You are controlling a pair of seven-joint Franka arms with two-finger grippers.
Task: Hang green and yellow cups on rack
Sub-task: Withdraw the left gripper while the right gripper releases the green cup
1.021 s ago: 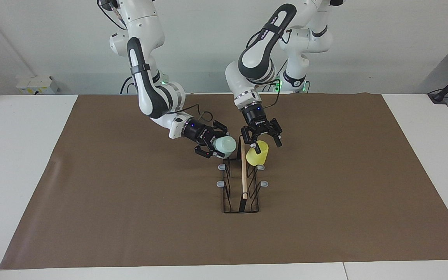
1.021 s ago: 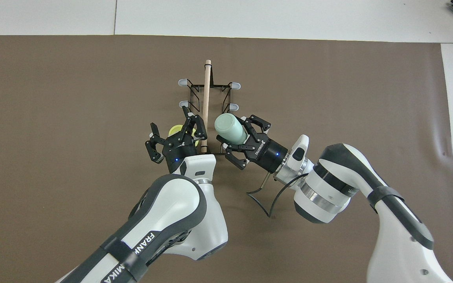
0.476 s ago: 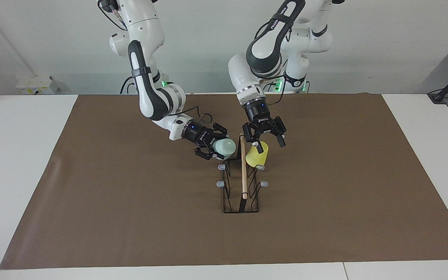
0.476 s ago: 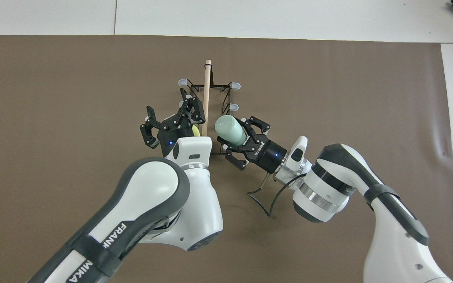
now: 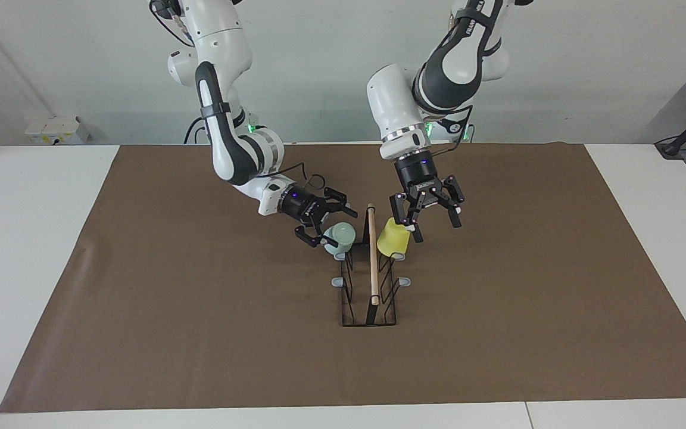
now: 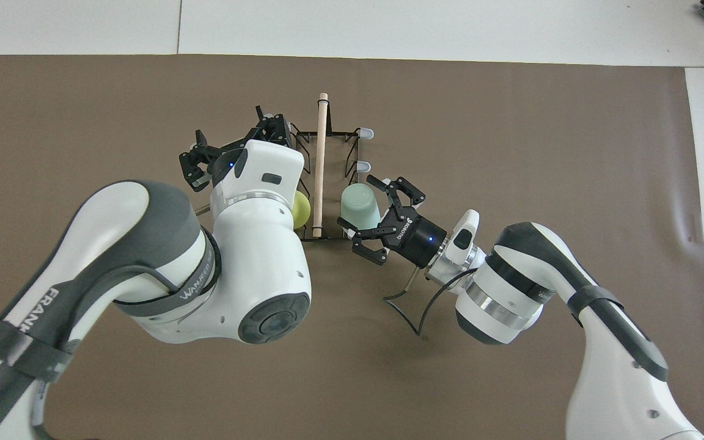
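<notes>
The black wire rack (image 5: 373,280) (image 6: 320,153) with a wooden rod on top stands mid-mat. A mint green cup (image 5: 339,239) (image 6: 361,206) hangs mouth down on the rack's prong nearest the robots, on the right arm's side. My right gripper (image 5: 340,229) (image 6: 357,200) is open, one finger on each side of this cup. A yellow cup (image 5: 393,238) (image 6: 301,209) hangs mouth down on the matching prong on the left arm's side, half hidden by the left arm in the overhead view. My left gripper (image 5: 433,227) (image 6: 231,146) is open and empty, raised just beside the yellow cup.
A brown mat (image 5: 200,333) covers the white table. Several grey-tipped prongs (image 5: 338,281) on the part of the rack farther from the robots carry nothing. A black cable (image 6: 410,308) loops under the right wrist.
My right gripper has opened and the green cup has dropped from tilted in its grip to mouth down on a prong. The left gripper has risen and drawn away from the yellow cup.
</notes>
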